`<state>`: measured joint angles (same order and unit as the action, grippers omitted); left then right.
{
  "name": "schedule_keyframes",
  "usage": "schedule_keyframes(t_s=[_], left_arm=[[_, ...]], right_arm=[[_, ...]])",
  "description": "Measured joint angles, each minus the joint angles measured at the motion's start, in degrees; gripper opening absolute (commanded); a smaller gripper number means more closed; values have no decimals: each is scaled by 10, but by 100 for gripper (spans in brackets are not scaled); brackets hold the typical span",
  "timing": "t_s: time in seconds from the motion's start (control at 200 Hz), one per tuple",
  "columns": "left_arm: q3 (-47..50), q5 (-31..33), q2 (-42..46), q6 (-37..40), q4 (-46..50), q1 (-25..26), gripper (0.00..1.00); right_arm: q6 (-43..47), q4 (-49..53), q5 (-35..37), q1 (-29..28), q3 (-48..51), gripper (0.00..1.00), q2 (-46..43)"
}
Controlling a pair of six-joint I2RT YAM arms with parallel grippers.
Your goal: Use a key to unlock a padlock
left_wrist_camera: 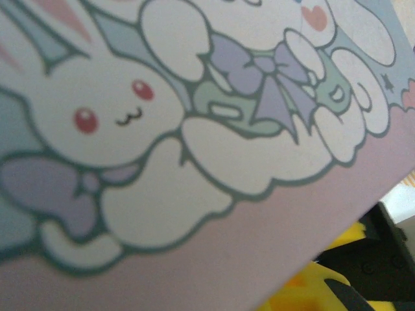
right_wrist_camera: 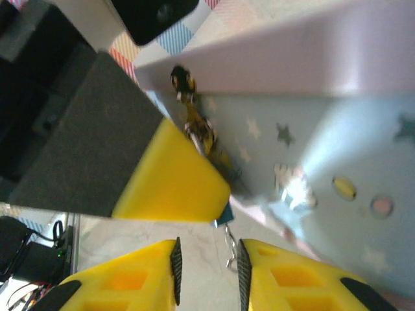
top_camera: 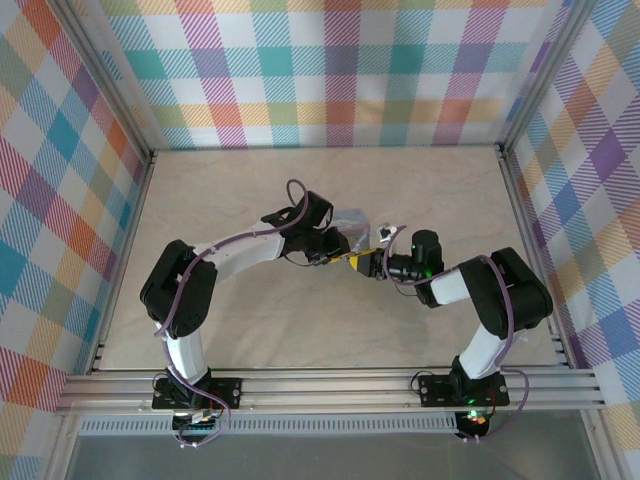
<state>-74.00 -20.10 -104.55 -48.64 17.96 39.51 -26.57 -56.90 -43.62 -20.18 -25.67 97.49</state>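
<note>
Top cam first. My left arm reaches in with the elbow swung wide and the wrist turned inward, and the left gripper is clamped on the padlock beside the pale blue rectangular metal tin over the middle of the pale wooden bench. The right arm comes in from the other side with its forearm roughly level, and the right gripper is nosed right up to the tin's near edge.

On the left wrist cam, the tin's cartoon bunny lid sits tilted and very close to the lens, so that hold looks snug to me.

On the right wrist cam, the right gripper's yellow fingers stand slightly apart and pinch nothing I can make out. What I take for the tiny dark-blue padlock peeks out just under the left gripper's yellow finger, against the tin's side. A thin silvery loop lies in the gap between my fingers. Some brassy bits hang along the tin's edge, and I can't tell if any of this is the key.

My plan is to hold the padlock dead steady, creep the right side in, and get squared up before closing. A snag on that loop would swing the lock away.
</note>
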Motion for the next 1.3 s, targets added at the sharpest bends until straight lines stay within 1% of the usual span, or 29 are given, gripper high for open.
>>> schedule_keyframes(t_s=[0.325, 0.53, 0.76, 0.93, 1.09, 1.3], left_arm=[[-8, -3, -1, 0, 1, 2, 15], [-9, -4, -1, 0, 0, 2, 15], [-9, -4, -1, -2, -1, 2, 15], [-9, -4, -1, -2, 0, 2, 15], [-9, -4, -2, -2, 0, 2, 15], [-9, -4, -2, -2, 0, 2, 15]], right_arm=[[0, 1, -14, -2, 7, 32, 5], [0, 4, -14, -2, -14, 32, 27], [-5, -1, -14, -2, -33, 24, 38], [-9, -1, -14, -2, -33, 26, 44], [-4, 0, -14, -2, -33, 24, 44], [3, 3, -14, -2, -33, 15, 44]])
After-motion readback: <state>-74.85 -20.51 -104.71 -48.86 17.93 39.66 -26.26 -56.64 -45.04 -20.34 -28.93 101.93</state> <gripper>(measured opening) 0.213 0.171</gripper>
